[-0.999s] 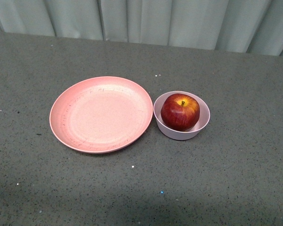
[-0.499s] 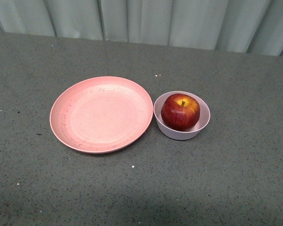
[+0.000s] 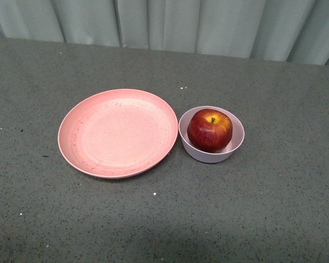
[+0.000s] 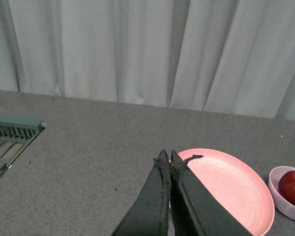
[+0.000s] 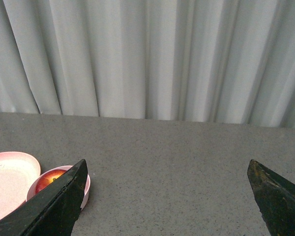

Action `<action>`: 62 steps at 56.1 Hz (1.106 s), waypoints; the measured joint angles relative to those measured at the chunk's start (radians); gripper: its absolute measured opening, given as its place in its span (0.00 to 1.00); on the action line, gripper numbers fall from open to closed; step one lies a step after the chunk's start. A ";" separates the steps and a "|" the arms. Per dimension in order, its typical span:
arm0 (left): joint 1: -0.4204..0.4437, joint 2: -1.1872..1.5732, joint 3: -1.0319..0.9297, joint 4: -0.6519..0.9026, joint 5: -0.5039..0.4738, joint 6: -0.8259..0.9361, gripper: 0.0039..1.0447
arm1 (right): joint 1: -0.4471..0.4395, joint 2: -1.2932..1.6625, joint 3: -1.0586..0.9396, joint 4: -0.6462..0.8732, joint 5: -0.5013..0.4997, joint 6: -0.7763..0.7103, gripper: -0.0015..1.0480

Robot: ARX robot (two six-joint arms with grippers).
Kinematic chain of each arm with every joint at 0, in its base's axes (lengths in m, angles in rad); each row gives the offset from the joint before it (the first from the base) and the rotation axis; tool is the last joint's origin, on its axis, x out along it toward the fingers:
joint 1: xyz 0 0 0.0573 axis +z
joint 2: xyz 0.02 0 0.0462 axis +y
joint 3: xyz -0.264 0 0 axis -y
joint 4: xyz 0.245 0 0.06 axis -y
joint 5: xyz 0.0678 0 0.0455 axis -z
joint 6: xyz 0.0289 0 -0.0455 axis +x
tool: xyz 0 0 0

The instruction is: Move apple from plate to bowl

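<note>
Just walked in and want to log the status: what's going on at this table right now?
Nothing is being handled at the moment. The apple sits in the small bowl, stem up, and the plate beside it is empty, so the move from plate to bowl looks done. Neither arm shows in the front view. In the wrist views both are pulled back from the dishes: the left tool is shut with nothing in it, and the right tool is wide open.
</note>
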 joint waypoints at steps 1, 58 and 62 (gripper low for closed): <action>0.000 -0.005 0.000 -0.005 0.000 0.000 0.03 | 0.000 0.000 0.000 0.000 0.000 0.000 0.91; 0.000 -0.201 0.000 -0.208 0.002 0.000 0.91 | 0.000 0.000 0.000 0.000 0.000 0.000 0.91; 0.000 -0.201 0.000 -0.208 0.002 0.001 0.95 | 0.000 0.000 0.000 0.000 -0.001 0.000 0.91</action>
